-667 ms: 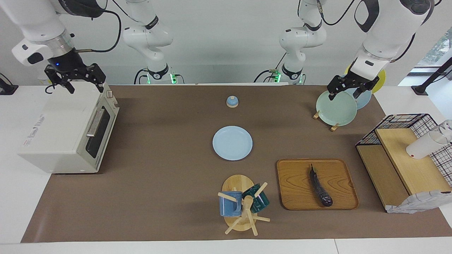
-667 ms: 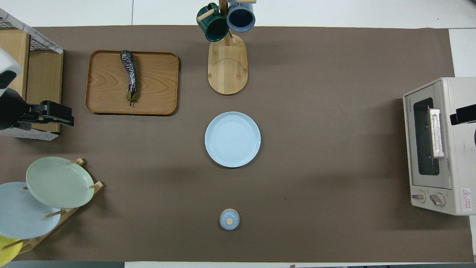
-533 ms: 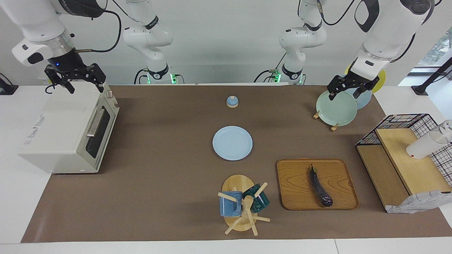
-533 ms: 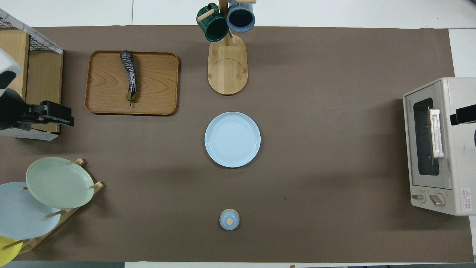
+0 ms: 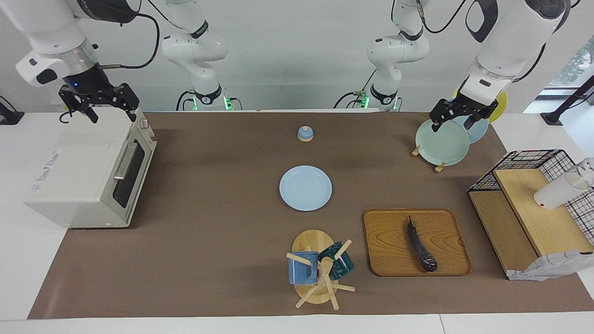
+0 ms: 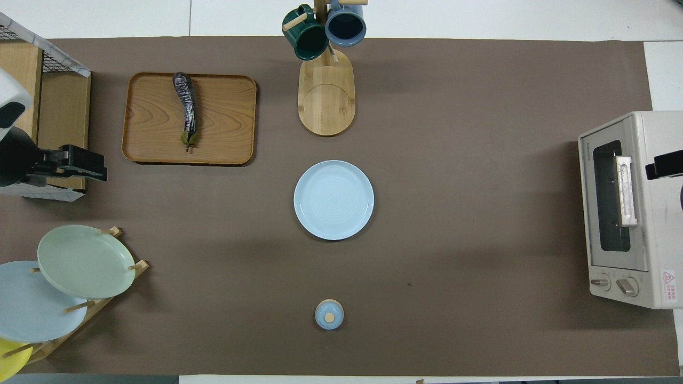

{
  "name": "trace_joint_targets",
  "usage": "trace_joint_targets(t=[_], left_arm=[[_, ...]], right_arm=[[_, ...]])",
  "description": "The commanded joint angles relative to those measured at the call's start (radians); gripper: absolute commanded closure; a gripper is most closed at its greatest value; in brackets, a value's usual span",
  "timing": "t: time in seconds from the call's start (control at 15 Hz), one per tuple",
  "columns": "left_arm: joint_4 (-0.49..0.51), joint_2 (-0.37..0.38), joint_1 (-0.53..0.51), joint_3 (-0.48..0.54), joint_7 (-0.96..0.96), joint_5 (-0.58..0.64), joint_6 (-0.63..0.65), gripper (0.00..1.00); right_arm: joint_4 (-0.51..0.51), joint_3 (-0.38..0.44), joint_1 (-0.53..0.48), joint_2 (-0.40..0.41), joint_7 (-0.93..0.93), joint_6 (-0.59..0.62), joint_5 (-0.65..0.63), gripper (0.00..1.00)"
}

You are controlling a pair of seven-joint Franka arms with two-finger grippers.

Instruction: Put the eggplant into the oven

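Observation:
The eggplant (image 5: 421, 246) is long and dark purple. It lies on a wooden tray (image 5: 385, 241) toward the left arm's end of the table; the overhead view shows the eggplant (image 6: 185, 109) and tray (image 6: 224, 117) too. The white oven (image 5: 74, 171) stands at the right arm's end, its glass door shut, and also shows in the overhead view (image 6: 656, 213). My right gripper (image 5: 112, 113) hangs open and empty over the oven's top. My left gripper (image 5: 452, 124) is open and empty, raised over the plate rack's end, well apart from the eggplant.
A light blue plate (image 5: 305, 188) lies mid-table. A small blue lidded pot (image 5: 305, 133) sits nearer to the robots. A mug tree (image 5: 318, 269) with two mugs stands beside the tray. A plate rack (image 5: 443, 141) and a wire-and-wood rack (image 5: 529, 213) stand at the left arm's end.
My left gripper has not moved in the facing view. The right arm and all objects are unmoved.

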State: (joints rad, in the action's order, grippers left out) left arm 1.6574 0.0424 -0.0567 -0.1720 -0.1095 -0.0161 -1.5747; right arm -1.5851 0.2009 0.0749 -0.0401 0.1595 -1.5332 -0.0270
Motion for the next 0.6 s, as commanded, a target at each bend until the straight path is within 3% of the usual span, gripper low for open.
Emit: trace_joint_targets(t=[0.0, 0.53], left_arm=[[0.019, 0.013, 0.005, 0.002, 0.007, -0.008, -0.024, 0.00], [0.004, -0.021, 0.001, -0.006, -0.049, -0.018, -0.114, 0.00]], right_arm=[[-0.010, 0.003, 0.000, -0.009, -0.015, 0.010, 0.016, 0.00], [-0.010, 0.003, 0.002, -0.009, -0.014, 0.010, 0.016, 0.00]])
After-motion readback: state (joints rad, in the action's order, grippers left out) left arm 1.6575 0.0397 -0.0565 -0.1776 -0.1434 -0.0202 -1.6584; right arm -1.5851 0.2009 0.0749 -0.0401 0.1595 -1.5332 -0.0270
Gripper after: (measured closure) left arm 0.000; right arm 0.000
